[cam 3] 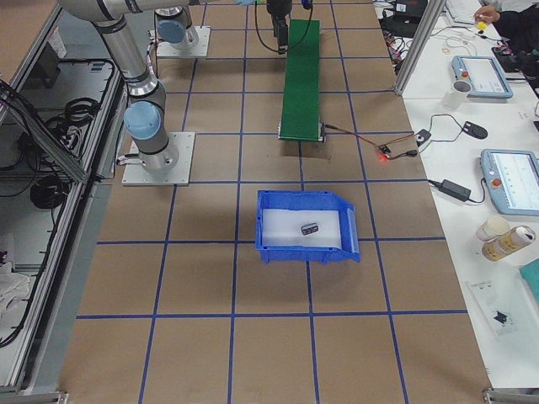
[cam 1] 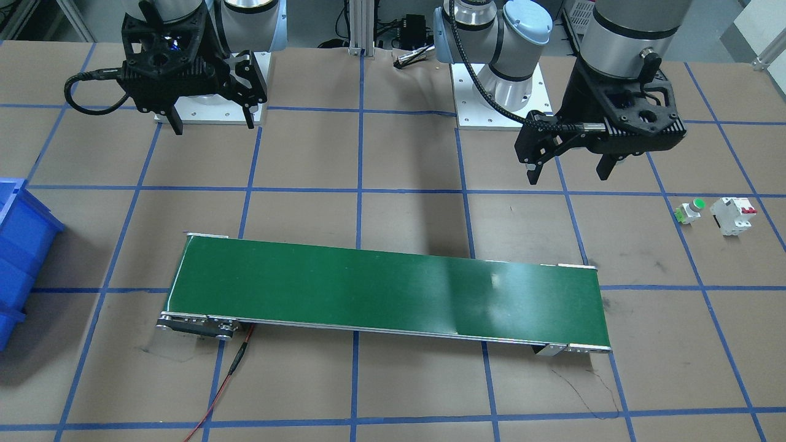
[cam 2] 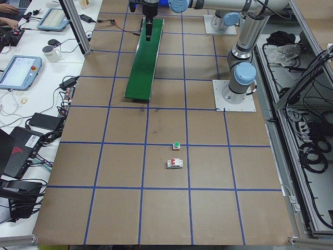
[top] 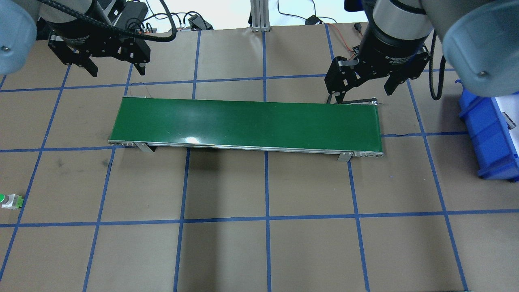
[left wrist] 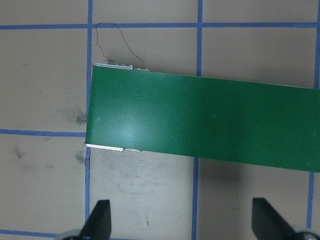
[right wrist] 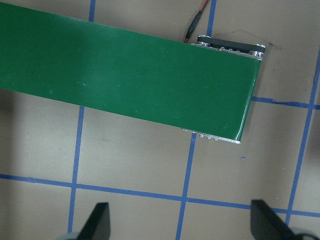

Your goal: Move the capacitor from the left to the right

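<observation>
One blue bin (cam 3: 307, 256), well outside the right gripper (cam 1: 214, 126), holds the single capacitor (cam 3: 310, 227), seen only from the right-end and top cameras. One green conveyor (cam 1: 387, 288) lies just in front of both grippers; each has its fingers spread, gripping nothing. Farthest, outside the left gripper (cam 1: 569, 175), sit one push button (cam 1: 694, 210) and one breaker (cam 1: 732, 215), slightly apart.

Left arm (cam 1: 620, 31): silver tubing is capped in pale blue.
Right arm (cam 1: 245, 21): likewise coloured.
Left gripper (cam 1: 568, 175): black, ribbed; slim black fingers (cam 1: 533, 172).
Right gripper (cam 1: 214, 126): white lettering (top: 399, 61) is printed.
Cables (cam 1: 485, 92): black, corrugated.
Base plates (cam 1: 473, 113): white, screwed.
</observation>
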